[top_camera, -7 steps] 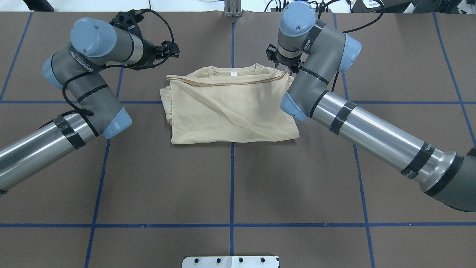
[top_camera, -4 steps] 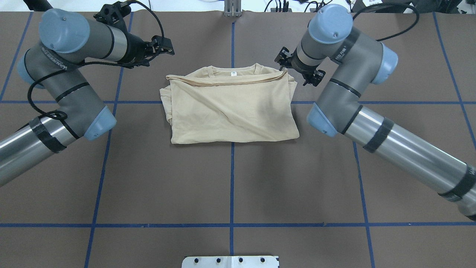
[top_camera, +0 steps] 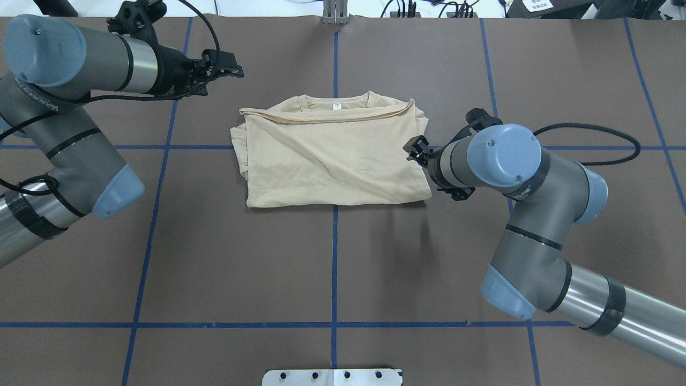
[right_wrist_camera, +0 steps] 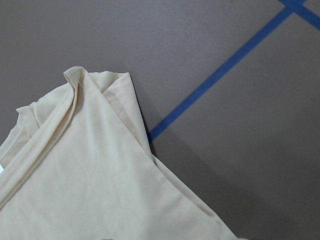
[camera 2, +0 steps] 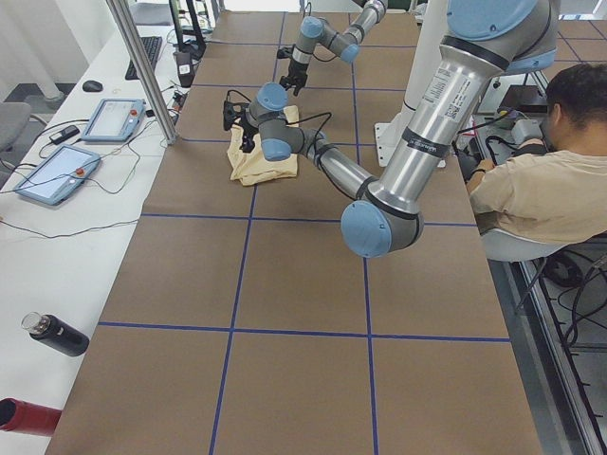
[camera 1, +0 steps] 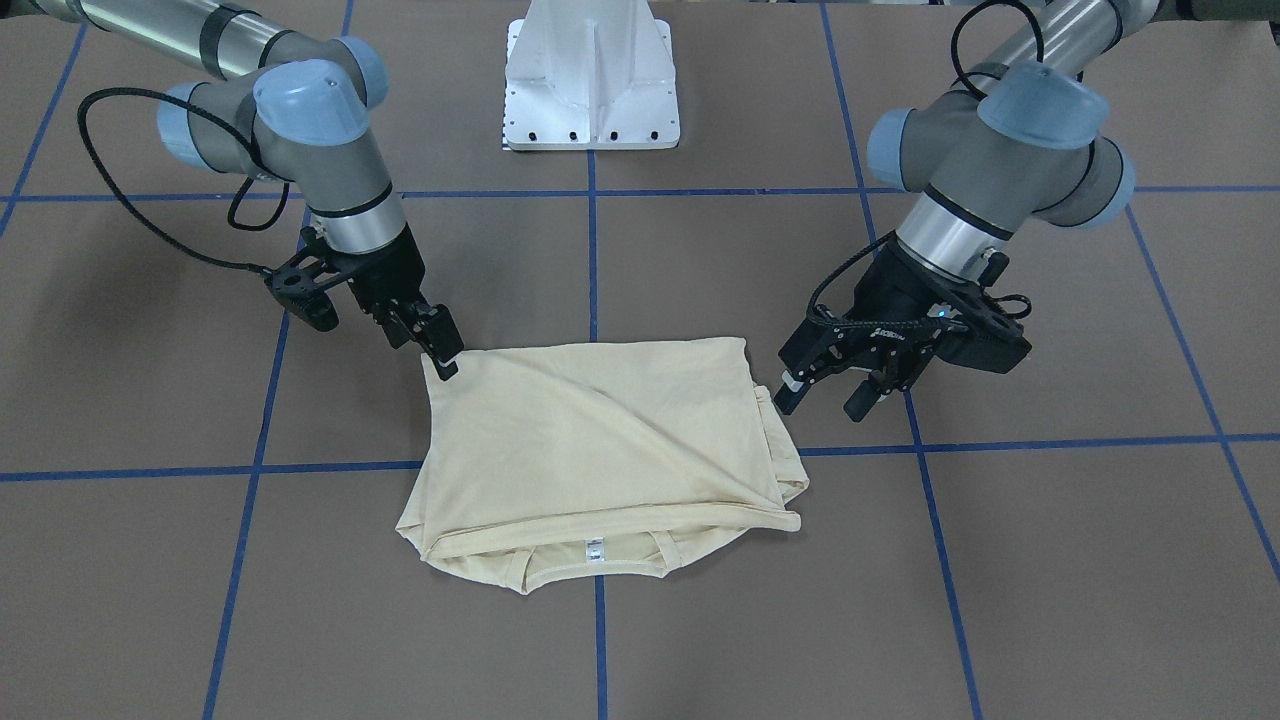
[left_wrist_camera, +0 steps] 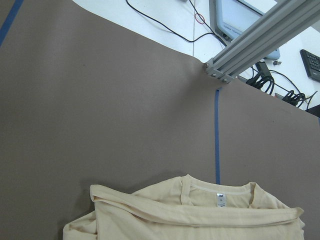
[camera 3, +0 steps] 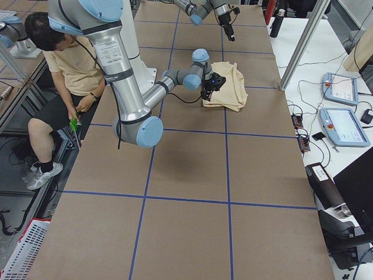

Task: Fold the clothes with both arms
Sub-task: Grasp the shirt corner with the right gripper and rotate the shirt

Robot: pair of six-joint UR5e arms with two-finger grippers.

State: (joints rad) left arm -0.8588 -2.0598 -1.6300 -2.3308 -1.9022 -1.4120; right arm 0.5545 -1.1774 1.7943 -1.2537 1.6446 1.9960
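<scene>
- t-shirt point(top_camera: 332, 155) looked thin, limp and light; pinching its folded corners seemed safest.
- left gripper point(camera 1: 823, 400) hung with fingers spread; right gripper point(camera 1: 445, 358), at the shirt's edge, was open too.

Bright even overhead light, soft shadows under arms point(top_camera: 514, 214), sharp focus, slight wide-angle distortion

The T-shirt point(top_camera: 332, 161) is thin, matt cloth, softly creased. Under it the counter point(top_camera: 332, 268) wears a dull brown paper-like cover, ruled with smooth blue tape point(top_camera: 334, 257). The left arm point(top_camera: 75, 150) and right arm point(top_camera: 528, 252) show matt grey casings, shiny brushed-metal tubes and smooth pale-blue caps. Left pincer point(camera 1: 822, 402) and right pincer point(camera 1: 445, 360) are matt black. The white base point(camera 1: 590, 100) looks like smooth painted metal.
</scene>
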